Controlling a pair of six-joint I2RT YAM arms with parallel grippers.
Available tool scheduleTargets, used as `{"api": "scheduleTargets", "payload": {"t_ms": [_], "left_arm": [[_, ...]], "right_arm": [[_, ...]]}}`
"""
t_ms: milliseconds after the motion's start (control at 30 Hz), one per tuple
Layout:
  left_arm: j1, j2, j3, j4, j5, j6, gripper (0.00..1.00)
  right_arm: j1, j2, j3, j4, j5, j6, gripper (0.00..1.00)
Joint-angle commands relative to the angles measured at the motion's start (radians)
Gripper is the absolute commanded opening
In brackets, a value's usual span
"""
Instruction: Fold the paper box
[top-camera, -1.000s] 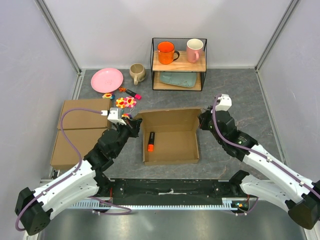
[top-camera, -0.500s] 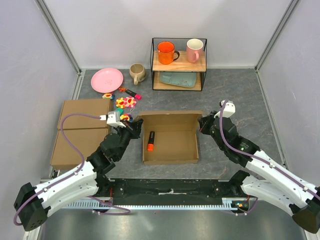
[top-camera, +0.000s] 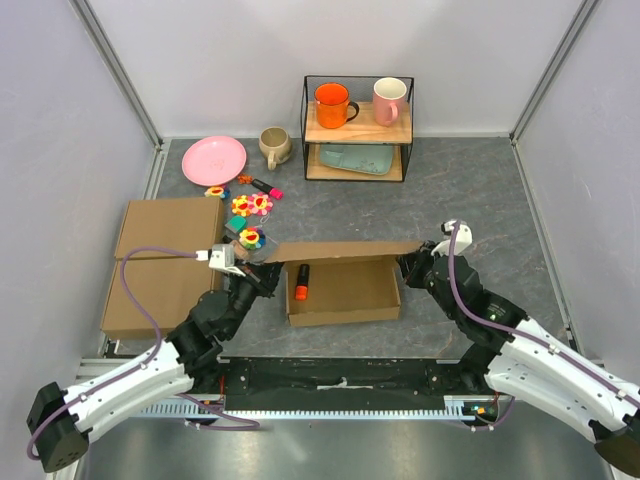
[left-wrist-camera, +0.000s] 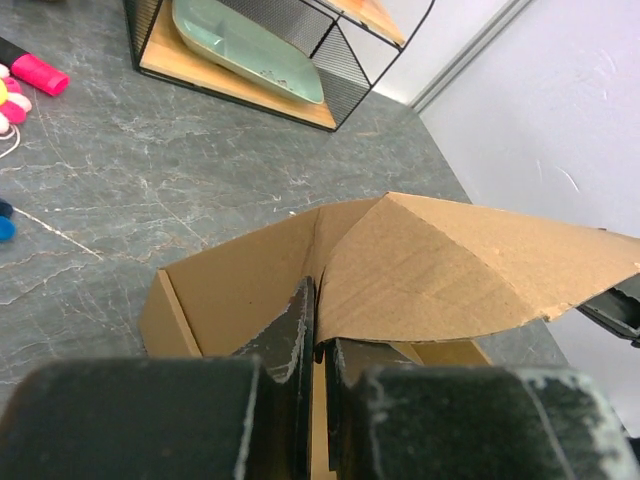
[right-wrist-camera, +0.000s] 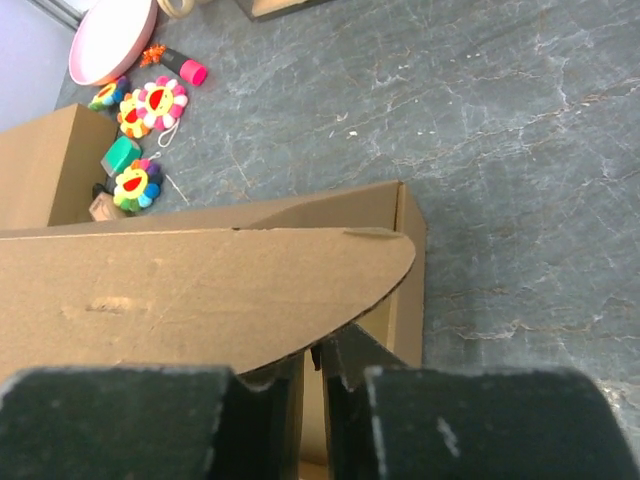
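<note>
Paper box (top-camera: 345, 250) lid hanging over its tray, left gripper (left-wrist-camera: 318, 332) and right gripper (right-wrist-camera: 315, 352) each clamping a corner, marker (top-camera: 300, 284) lying inside.

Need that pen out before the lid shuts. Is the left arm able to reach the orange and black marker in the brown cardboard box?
Probably not: the left gripper is shut on the lid of the brown cardboard box, which leans over the orange and black marker. It must let go first.

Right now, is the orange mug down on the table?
No, the orange mug stands on the top shelf of the wire rack, beside the pink mug.
</note>
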Motion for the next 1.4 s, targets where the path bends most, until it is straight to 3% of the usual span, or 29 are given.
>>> {"api": "scheduleTargets", "payload": {"t_ms": [0, 167, 267, 567, 833, 933, 1133, 1367], "left_arm": [[-0.010, -0.069, -0.026, -0.095, 0.036, 0.002, 0.04], [-0.010, -0.114, -0.035, -0.164, 0.031, 0.027, 0.04], [-0.010, -0.111, -0.034, -0.172, 0.034, 0.030, 0.05], [-0.010, -0.071, -0.015, -0.175, 0.019, 0.071, 0.05], [-0.011, -0.057, -0.012, -0.172, -0.015, 0.082, 0.05], [-0.011, -0.049, -0.009, -0.170, -0.019, 0.087, 0.05], [-0.016, -0.051, -0.005, -0.186, -0.019, 0.081, 0.08], [-0.019, -0.083, 0.043, -0.340, -0.016, 0.047, 0.22]], "right_arm": [[0.001, -0.037, -0.012, -0.168, 0.000, 0.020, 0.28], [0.001, -0.106, 0.017, -0.215, 0.037, 0.003, 0.51], [0.001, -0.146, 0.044, -0.239, 0.043, -0.023, 0.57], [0.001, -0.371, 0.135, -0.258, 0.040, -0.167, 0.60], [0.002, -0.471, 0.193, -0.215, 0.011, -0.248, 0.62], [0.001, -0.419, 0.222, -0.144, -0.021, -0.236, 0.63], [0.001, -0.076, 0.259, 0.003, -0.250, -0.209, 0.61], [0.004, 0.038, 0.147, 0.086, -0.400, -0.207, 0.63]]}}
